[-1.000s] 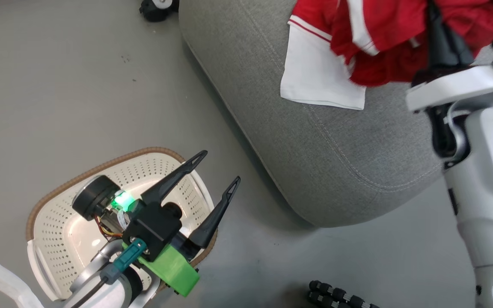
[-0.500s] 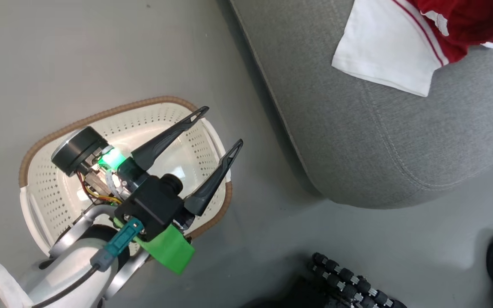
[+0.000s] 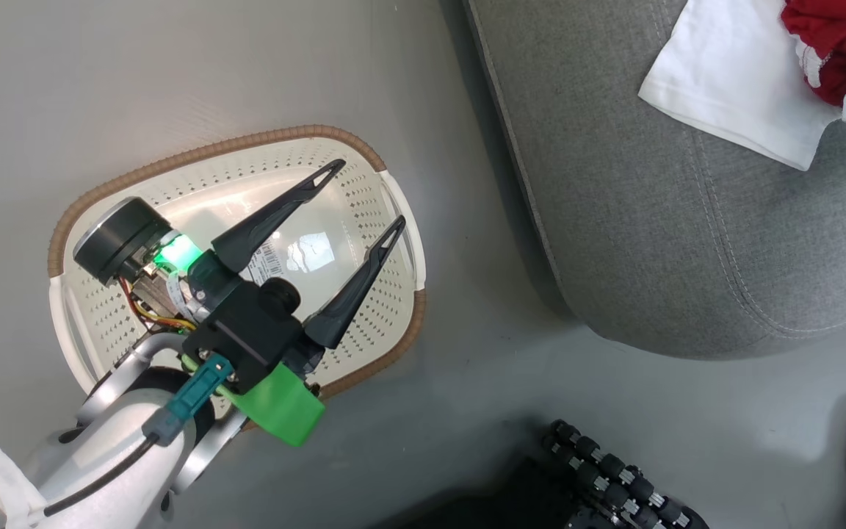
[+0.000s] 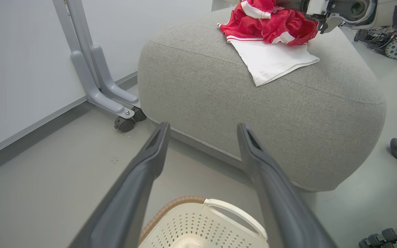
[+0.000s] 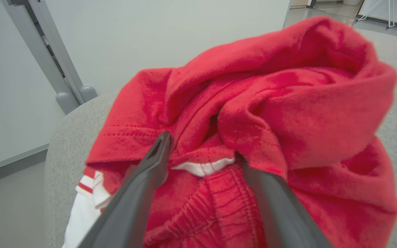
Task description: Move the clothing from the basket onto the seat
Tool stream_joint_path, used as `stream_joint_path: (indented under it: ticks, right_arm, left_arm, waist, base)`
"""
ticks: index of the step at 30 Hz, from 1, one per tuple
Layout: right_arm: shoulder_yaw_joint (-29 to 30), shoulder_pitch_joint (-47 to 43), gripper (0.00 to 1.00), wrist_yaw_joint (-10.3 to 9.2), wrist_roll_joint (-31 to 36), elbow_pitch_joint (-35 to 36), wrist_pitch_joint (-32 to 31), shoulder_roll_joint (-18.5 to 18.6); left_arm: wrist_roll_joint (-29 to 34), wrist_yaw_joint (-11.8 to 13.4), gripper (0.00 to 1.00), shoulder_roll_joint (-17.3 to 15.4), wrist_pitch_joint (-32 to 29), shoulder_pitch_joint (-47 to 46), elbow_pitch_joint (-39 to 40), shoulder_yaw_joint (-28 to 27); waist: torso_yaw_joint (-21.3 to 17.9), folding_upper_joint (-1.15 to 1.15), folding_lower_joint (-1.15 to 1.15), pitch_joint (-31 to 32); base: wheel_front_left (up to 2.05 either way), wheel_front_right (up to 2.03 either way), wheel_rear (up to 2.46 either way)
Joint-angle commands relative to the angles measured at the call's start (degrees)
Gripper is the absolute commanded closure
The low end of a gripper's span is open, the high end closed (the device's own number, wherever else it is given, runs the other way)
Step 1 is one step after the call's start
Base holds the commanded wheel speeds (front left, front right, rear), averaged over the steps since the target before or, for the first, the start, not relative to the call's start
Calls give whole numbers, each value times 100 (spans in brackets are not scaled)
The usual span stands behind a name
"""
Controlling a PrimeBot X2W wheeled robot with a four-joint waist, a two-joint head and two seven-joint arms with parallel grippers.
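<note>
The crumpled red clothing (image 4: 271, 26), its white panel lying flat, is resting atop the rounded grey woven seat (image 4: 219, 89). The right gripper (image 5: 203, 147) is standing spread among soft folds. The left gripper (image 3: 369, 192) is hovering splayed over the perforated cream basket (image 3: 393, 294) with its braided brown rim.

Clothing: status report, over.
Left gripper open above basket, no garment seen inside. Right gripper open at clothing, piled on seat. Nothing in the way.

The fingers (image 5: 143, 182) of the right gripper (image 5: 202, 148) have spread apart, loosing their grip on the clothing (image 5: 288, 113) heaped on the seat (image 5: 67, 137).
</note>
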State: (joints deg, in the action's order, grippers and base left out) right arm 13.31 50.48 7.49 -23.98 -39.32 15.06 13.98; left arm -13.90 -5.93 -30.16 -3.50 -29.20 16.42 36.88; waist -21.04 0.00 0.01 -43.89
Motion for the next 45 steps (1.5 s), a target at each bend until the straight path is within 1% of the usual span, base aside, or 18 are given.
stream_joint_path:
  ticks: [1, 7, 12, 17, 24, 29, 33, 35, 39, 42, 45]
  right_arm:
    - [88, -228, 0, 0, 90, 194, 14, -79]
    - [276, -1125, 0, 0, 424, 1102, 16, -479]
    - [218, -1799, 0, 0, 686, 1777, 15, -747]
    - [116, -2345, 0, 0, 952, 2346, 16, -912]
    - [-226, -3118, 0, 0, 1309, 3204, 17, -1072]
    - [-458, -3546, 0, -1, 1421, 3589, 17, -1098]
    - [-755, -3816, 0, -1, 1454, 3796, 17, -1104]
    - [-892, -3912, 0, -1, 1484, 3864, 16, -1100]
    - [-1133, -4104, 0, -1, 1616, 3934, 8, -1102]
    - [-1313, -4254, 0, -1, 1682, 3977, -40, -1098]
    - [-1425, -4430, 0, -1, 1748, 4041, -99, -1099]
  left_arm:
    - [-25, 54, 0, 11, 67, -39, -39, -41]
    - [-134, 248, 0, 116, 296, 206, -247, -93]
    - [-194, 500, 0, 269, 620, 388, -414, -203]
    - [-359, 797, 0, 480, 997, 581, -655, -399]
    - [-622, 1223, 0, 770, 1617, 845, -1108, -828]
    - [-733, 1431, 0, 925, 1814, 1023, -1397, -1135]
    - [-825, 1603, 0, 1082, 1874, 1227, -1589, -1518]
    - [-812, 1670, 0, 1156, 1870, 1323, -1601, -1770]
    - [-725, 1708, 0, 1401, 1868, 1650, -1597, -2257]
    - [-652, 1657, 0, 1572, 1869, 1935, -1647, -2611]
    - [-560, 1552, 0, 1736, 1869, 2240, -1719, -2909]
  waist:
    - [-20, 0, -1, 164]
    - [-67, 0, -1, 607]
    - [-27, 0, -1, 1018]
    - [100, 0, -1, 1358]
    - [490, 0, -1, 1769]
    - [813, 0, -1, 2002]
    - [1066, 0, -1, 2174]
    - [1194, 0, -1, 2266]
    - [1451, 0, -1, 2473]
    - [1598, 0, -1, 2636]
    - [1736, 0, -1, 2827]
  base:
    - [0, 0, 0]
    - [0, 0, 0]
    - [0, 0, 0]
    - [0, 0, 0]
    - [0, 0, 0]
    - [0, 0, 0]
    - [0, 0, 0]
    - [0, 0, 0]
    - [0, 0, 0]
    - [0, 0, 0]
    - [0, 0, 0]
